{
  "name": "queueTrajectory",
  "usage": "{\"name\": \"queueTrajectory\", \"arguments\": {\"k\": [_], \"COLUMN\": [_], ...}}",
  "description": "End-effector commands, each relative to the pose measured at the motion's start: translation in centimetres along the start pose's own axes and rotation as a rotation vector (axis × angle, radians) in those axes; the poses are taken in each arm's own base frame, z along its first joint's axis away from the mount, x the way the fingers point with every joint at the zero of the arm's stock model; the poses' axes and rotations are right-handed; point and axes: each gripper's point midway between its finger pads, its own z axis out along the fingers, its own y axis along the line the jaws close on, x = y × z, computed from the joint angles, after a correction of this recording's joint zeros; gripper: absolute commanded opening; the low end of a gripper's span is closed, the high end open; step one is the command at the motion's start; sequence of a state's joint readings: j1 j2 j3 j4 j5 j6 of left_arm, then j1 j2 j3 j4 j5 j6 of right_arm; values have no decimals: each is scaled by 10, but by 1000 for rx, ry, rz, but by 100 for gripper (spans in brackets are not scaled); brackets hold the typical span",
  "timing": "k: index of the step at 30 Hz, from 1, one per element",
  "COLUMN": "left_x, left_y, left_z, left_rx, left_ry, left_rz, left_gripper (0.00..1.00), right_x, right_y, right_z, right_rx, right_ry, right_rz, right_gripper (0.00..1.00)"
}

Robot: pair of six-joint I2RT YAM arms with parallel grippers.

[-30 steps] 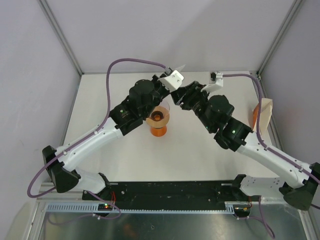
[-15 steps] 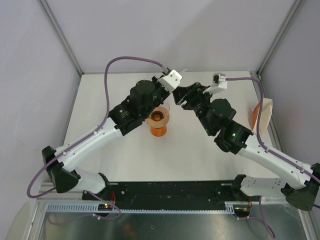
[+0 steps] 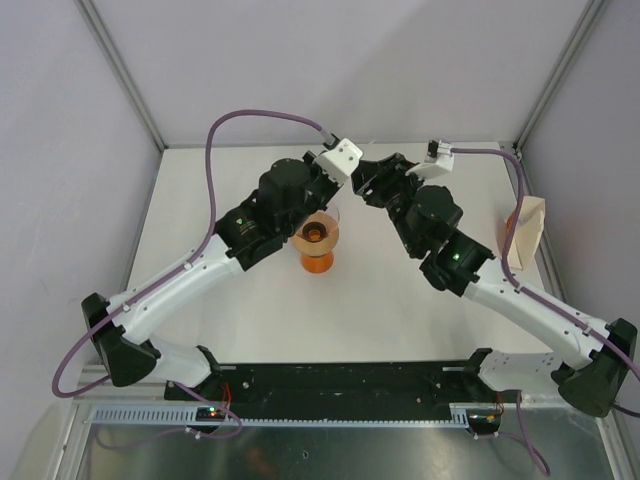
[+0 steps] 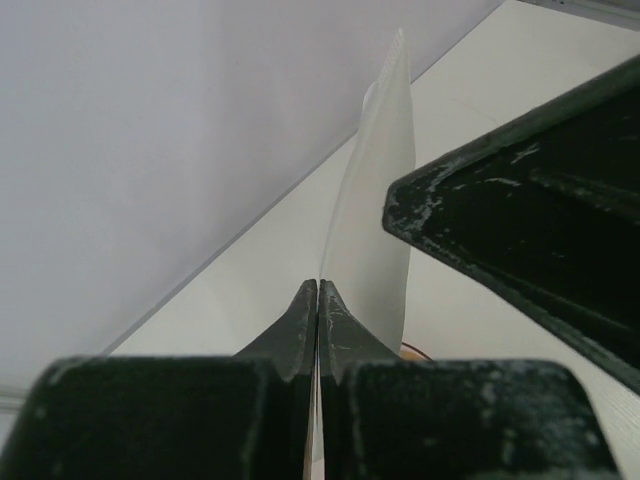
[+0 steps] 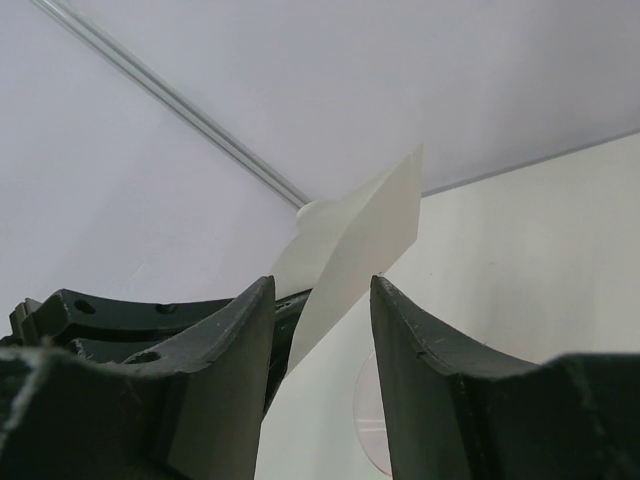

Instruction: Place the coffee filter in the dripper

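My left gripper (image 4: 318,285) is shut on the lower edge of the coffee filter (image 4: 372,210), a thin cream paper cone that stands up from the jaws. In the top view the left gripper (image 3: 348,163) sits at the back of the table, above and behind the orange stand (image 3: 317,250). My right gripper (image 5: 320,285) is open, with the filter (image 5: 350,240) between its jaws, not pinched. It meets the left gripper tip to tip in the top view (image 3: 370,180). The dripper's clear pinkish rim (image 5: 368,420) shows low down. The filter is mostly hidden in the top view.
The orange stand has a tan ring top (image 3: 318,232) and stands mid-table under the left wrist. A stack of cream filters in an orange holder (image 3: 527,230) stands at the right edge. Side walls and metal posts close in the table.
My right gripper has moved back and slightly to the right until its open jaws stand around the filter. My left gripper has held the filter and shifted only slightly.
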State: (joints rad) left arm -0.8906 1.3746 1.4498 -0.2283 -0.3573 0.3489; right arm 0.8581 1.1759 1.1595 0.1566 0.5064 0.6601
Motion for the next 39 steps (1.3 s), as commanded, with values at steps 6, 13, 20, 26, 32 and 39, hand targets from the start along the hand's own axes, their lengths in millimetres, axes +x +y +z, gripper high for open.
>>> {"name": "queueTrajectory", "arguments": {"k": [6,13,20,26,32,39], "left_x": [-34,-34,-37,-41,-37,-17], "left_y": [14,14,9,33,49,42], "left_z": [-14,-13,-20,-26,-27,-32], "left_rx": [-20,-34,-54,-167,-216,-183], "left_ry": [-82,-76,-73,-68,-57,-30], "left_rz": [-44,-32,-8,48,66,55], "left_gripper": [0,0,0,0,0,2], "right_x": [7,16,24,24,26,42], "right_y": [-3,-20,-37,-54,-68,-63], "right_z": [21,29,42,39,31,27], "right_rx": [-13,39,77,133,153,161], "right_ry": [-9,7,18,25,96,272], "right_rz": [47,37,49,-27,-125,-255], "right_gripper": [47,40,29,12,0,0]}}
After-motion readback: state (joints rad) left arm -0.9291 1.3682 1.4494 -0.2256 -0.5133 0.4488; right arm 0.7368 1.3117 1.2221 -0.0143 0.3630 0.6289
